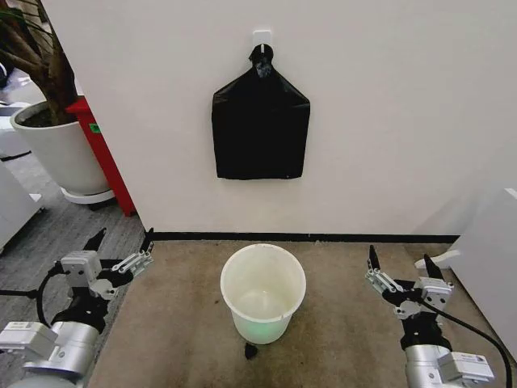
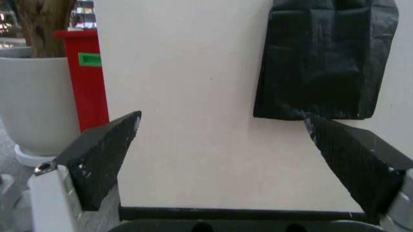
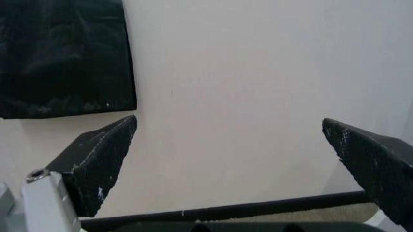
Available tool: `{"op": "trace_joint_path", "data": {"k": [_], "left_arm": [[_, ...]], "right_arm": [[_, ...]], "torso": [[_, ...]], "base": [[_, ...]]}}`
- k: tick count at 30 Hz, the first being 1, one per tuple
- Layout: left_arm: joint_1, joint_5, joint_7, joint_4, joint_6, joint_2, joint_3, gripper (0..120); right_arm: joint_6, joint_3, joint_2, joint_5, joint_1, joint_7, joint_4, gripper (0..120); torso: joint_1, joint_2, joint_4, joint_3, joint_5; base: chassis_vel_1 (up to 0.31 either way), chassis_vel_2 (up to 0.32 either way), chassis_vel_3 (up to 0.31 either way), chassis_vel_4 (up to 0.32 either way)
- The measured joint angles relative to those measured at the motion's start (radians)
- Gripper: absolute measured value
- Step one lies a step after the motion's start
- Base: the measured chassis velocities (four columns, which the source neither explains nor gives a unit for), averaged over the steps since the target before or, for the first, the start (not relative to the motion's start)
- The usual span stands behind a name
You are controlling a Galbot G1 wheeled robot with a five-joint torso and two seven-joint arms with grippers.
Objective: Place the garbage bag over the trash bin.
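The trash bin (image 1: 263,322), a pale white-green round bucket, stands upright and empty on the brown floor mat, close to the white wall. The garbage bag hangs on the wall above the bin. My left gripper (image 1: 125,237) hovers open to the bin's left with nothing between its fingers; the left wrist view shows this gripper (image 2: 222,117) pointing at the wall. My right gripper (image 1: 399,255) hangs open and empty to the bin's right, and in the right wrist view it (image 3: 229,121) also faces the wall.
The flat black rectangular garbage bag tapering to a knot hangs from a wall hook above the bin. A white plant pot (image 1: 56,149) and red cabinet (image 1: 105,153) stand at left, white furniture (image 1: 493,259) at right. A small black scrap (image 1: 250,351) lies before the bin.
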Motion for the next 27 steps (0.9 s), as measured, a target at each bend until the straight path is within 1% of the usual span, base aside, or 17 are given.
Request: {"op": "trace_joint_path", "data": {"k": [1, 2, 6, 7, 12, 17, 22, 24, 25, 26, 27], "left_arm": [[0.000, 0.000, 0.000, 0.000, 0.000, 0.000, 0.000, 100], [0.000, 0.000, -0.001, 0.002, -0.017, 0.006, 0.004, 100], [0.006, -0.004, -0.006, 0.008, -0.057, 0.020, 0.007, 100], [0.006, -0.004, -0.006, 0.008, -0.057, 0.020, 0.007, 100], [0.024, -0.008, -0.010, 0.007, -0.065, 0.017, 0.006, 100], [0.028, -0.008, -0.010, 0.007, -0.065, 0.010, 0.006, 100], [0.023, -0.013, -0.010, 0.013, -0.061, 0.020, 0.000, 100], [0.020, -0.015, -0.010, 0.016, -0.055, 0.025, -0.001, 100], [0.018, -0.015, -0.010, 0.019, -0.051, 0.028, 0.000, 100], [0.016, -0.016, -0.010, 0.021, -0.047, 0.031, 0.001, 100], [0.014, -0.016, -0.010, 0.023, -0.044, 0.033, 0.003, 100]], "right_arm": [[0.000, 0.000, 0.000, 0.000, 0.000, 0.000, 0.000, 100], [-0.005, -0.001, -0.006, 0.014, 0.001, 0.002, 0.001, 100], [-0.056, -0.016, -0.080, 0.137, 0.027, 0.020, -0.021, 100], [-0.056, -0.016, -0.080, 0.137, 0.027, 0.020, -0.021, 100], [-0.129, -0.039, -0.183, 0.312, 0.065, 0.044, -0.055, 100], [-0.146, -0.044, -0.205, 0.349, 0.073, 0.050, -0.063, 100], [-0.148, -0.046, -0.214, 0.360, 0.082, 0.054, -0.070, 100], [-0.150, -0.053, -0.239, 0.387, 0.109, 0.068, -0.093, 100], [-0.154, -0.061, -0.272, 0.418, 0.146, 0.087, -0.125, 100], [-0.156, -0.067, -0.304, 0.445, 0.189, 0.104, -0.153, 100], [-0.156, -0.068, -0.310, 0.450, 0.198, 0.108, -0.159, 100]], "torso": [[0.000, 0.000, 0.0000, 0.000, 0.0000], [0.000, 0.000, -0.0002, 0.000, 0.0000], [0.000, 0.000, -0.0001, 0.000, 0.0001], [0.000, 0.000, -0.0001, 0.000, 0.0001], [0.000, 0.000, 0.0000, 0.000, 0.0003], [0.000, 0.000, 0.0001, 0.000, 0.0003], [0.000, 0.000, -0.0003, 0.000, 0.0002], [0.000, 0.000, -0.0009, 0.000, 0.0001], [0.000, 0.000, -0.0005, 0.000, 0.0000], [0.000, 0.000, 0.0008, 0.000, 0.0011], [0.000, 0.000, 0.0006, 0.000, 0.0009]], "base": [[0.000, 0.000, 0.000, 0.000], [0.000, 0.000, 0.000, 0.000], [0.000, 0.000, 0.000, 0.000], [0.000, 0.000, 0.000, 0.000], [0.000, 0.000, 0.000, 0.000], [0.000, 0.000, 0.000, 0.000], [0.000, 0.000, 0.000, 0.000], [0.000, 0.000, 0.000, 0.000], [0.000, 0.000, 0.000, 0.000], [0.000, 0.000, 0.000, 0.000], [0.000, 0.000, 0.000, 0.000]]}}
